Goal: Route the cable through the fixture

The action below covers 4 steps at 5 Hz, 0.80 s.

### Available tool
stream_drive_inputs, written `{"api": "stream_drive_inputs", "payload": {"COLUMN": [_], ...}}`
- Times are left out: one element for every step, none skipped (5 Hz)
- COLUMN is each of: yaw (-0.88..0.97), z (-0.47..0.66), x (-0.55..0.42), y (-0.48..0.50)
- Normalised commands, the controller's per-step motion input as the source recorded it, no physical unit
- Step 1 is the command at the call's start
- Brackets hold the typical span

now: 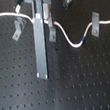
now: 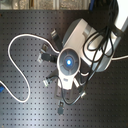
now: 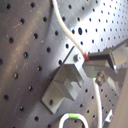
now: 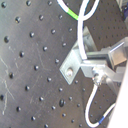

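A white cable (image 1: 68, 38) runs across the black perforated board from the first exterior view's left to its right, with a blue mark (image 1: 83, 38). My gripper (image 1: 49, 21) is shut on the cable at a red mark (image 3: 86, 56), right beside a grey metal bracket fixture (image 3: 65, 84), also in the second wrist view (image 4: 74, 64). The fingers (image 3: 106, 59) hold the cable at the fixture's upper edge. The cable (image 3: 64, 24) leads off both ways from the grip. A green-marked stretch (image 4: 75, 15) loops close by. In the second exterior view the arm (image 2: 67, 62) hides the gripper.
Two more grey bracket fixtures stand on the board, one at the first exterior view's left (image 1: 19, 29) and one at its right (image 1: 95, 23), which the cable passes. A cable loop (image 2: 15, 65) lies at the second exterior view's left. Several brackets (image 2: 45, 51) ring the arm.
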Motion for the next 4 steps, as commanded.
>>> {"api": "stream_drive_inputs", "payload": {"yaw": [0.00,-0.04,-0.02,0.00], "z": [-0.10,-0.12,-0.13,0.00], "x": [-0.164,-0.199,-0.149,-0.016], "y": [-0.269,-0.417,-0.365,-0.082]}}
